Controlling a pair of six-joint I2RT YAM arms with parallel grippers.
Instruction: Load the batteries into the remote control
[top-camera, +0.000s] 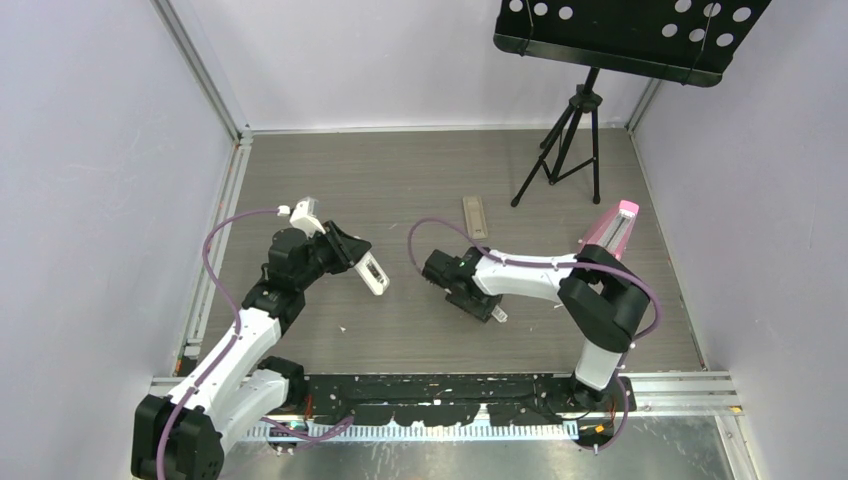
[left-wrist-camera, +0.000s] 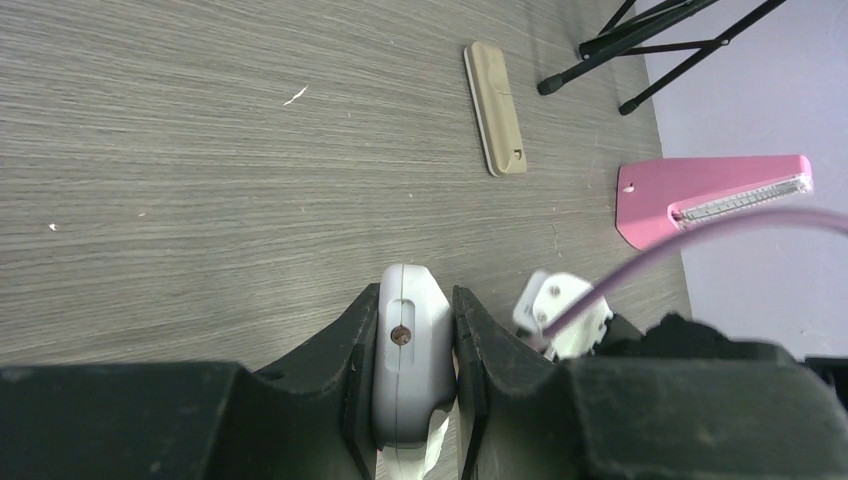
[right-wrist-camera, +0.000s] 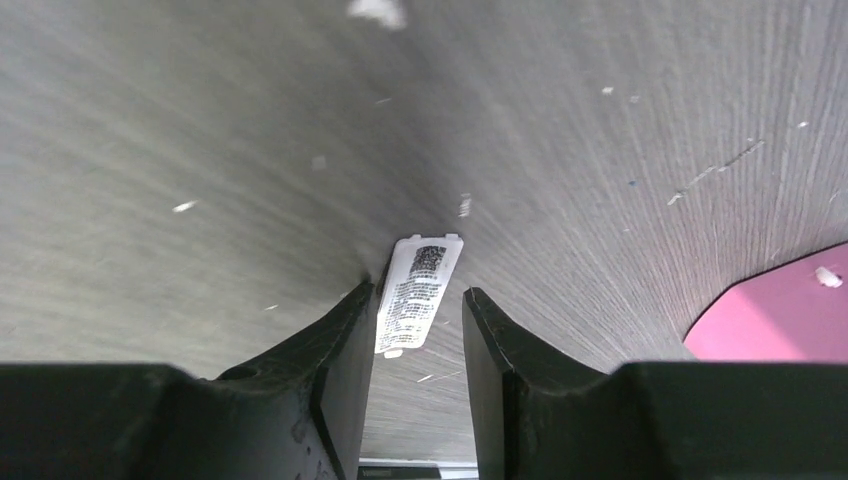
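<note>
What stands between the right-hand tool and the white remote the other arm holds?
Nothing visible: from above, only bare table separates the right tool from the remote control clamped in the left tool. The right tool's open jaws straddle a small white labelled piece on the table. No batteries show.

White remote control, pink wedge, grey-grained table
</note>
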